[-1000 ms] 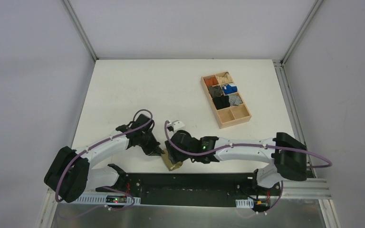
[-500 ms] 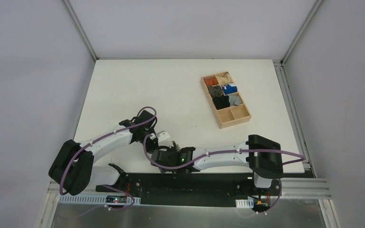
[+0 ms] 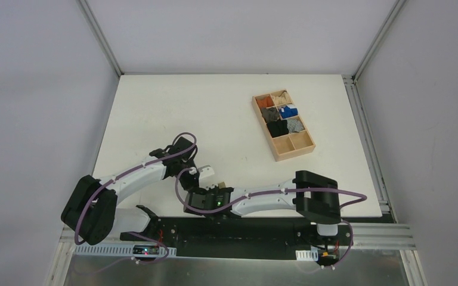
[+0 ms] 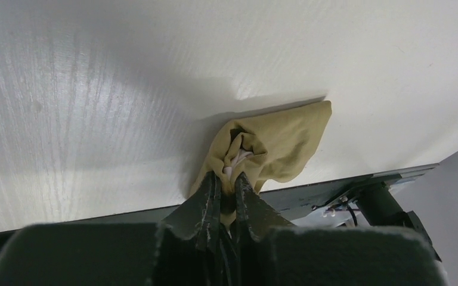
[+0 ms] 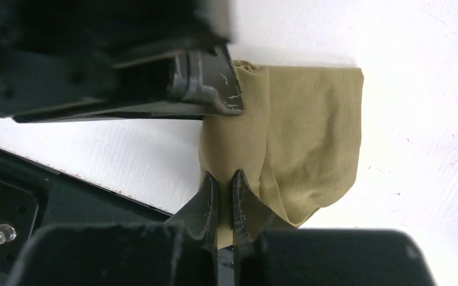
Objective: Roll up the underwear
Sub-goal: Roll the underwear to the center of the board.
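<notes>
Underwear [image 4: 286, 140] bunched at near counter [image 4: 95, 89] edge, clamped by left tool [image 4: 225, 179] and right tool [image 5: 222, 179]; risk of sliding off edge under uneven pull.

No text, label or number is legible anywhere; the underwear [image 4: 286, 143] shows plain cloth (white waistband sliver unreadable).

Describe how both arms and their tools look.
The left arm and right arm have white links, bulky black joint housings and a purple cable looped along each. A green light glows at the right wrist. The left tool and right tool have dark grey tapered fingers, scuffed with pale scratches.
</notes>
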Controlling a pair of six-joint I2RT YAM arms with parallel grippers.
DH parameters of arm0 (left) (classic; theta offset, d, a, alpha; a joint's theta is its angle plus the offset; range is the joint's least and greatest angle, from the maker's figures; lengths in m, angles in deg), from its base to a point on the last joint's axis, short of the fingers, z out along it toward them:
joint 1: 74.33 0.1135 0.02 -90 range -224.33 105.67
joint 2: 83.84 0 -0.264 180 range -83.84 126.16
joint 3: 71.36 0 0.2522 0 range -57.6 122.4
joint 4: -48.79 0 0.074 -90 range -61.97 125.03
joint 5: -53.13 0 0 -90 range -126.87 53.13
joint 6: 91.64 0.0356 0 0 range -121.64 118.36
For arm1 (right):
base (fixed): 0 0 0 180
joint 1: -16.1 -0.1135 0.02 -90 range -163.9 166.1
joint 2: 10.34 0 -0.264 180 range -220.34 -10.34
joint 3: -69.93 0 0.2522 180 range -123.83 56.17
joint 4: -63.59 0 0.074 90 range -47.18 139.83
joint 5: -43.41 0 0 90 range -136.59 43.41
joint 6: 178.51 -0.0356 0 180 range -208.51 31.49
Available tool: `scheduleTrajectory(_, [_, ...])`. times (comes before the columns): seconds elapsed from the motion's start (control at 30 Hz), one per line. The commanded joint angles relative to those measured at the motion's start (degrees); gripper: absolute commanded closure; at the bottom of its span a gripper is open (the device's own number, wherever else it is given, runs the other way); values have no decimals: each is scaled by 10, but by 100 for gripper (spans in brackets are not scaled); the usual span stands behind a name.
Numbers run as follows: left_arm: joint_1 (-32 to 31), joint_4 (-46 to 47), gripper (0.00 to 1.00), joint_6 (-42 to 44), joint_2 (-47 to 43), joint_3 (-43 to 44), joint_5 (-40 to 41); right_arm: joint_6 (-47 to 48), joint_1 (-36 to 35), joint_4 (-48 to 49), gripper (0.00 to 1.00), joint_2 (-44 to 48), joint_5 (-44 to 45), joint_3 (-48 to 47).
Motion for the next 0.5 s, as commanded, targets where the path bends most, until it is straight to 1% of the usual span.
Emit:
scheduleTrajectory(0.0, [-3, -15, 81, 4, -2, 38, -5, -58, 17, 37, 100, 56, -7, 84])
scheduleTrajectory(0.03, [-2, -16, 73, 3, -3, 42, -4, -66, 25, 67, 100, 74, -22, 115])
scheduleTrajectory(0.1, [-2, -16, 62, 2, -8, 47, -4, -76, 39, 138, 100, 112, -52, 180])
scheduleTrajectory(0.17, [-2, -16, 53, 1, -14, 49, -4, -87, 56, 218, 100, 147, -85, 246])
scheduleTrajectory(0.2, [-1, -16, 50, 2, -17, 50, -4, -91, 64, 255, 100, 163, -102, 280])
scheduleTrajectory(0.3, [-1, -16, 43, 5, -22, 49, -8, -96, 96, 412, 100, 201, -161, 378])
scheduleTrajectory(0.37, [-1, -15, 41, 8, -24, 47, -11, -107, 117, 507, 100, 219, -198, 443])
scheduleTrajectory(0.47, [-1, -5, 40, 20, -25, 43, -21, -133, 154, 644, 100, 212, -253, 517])
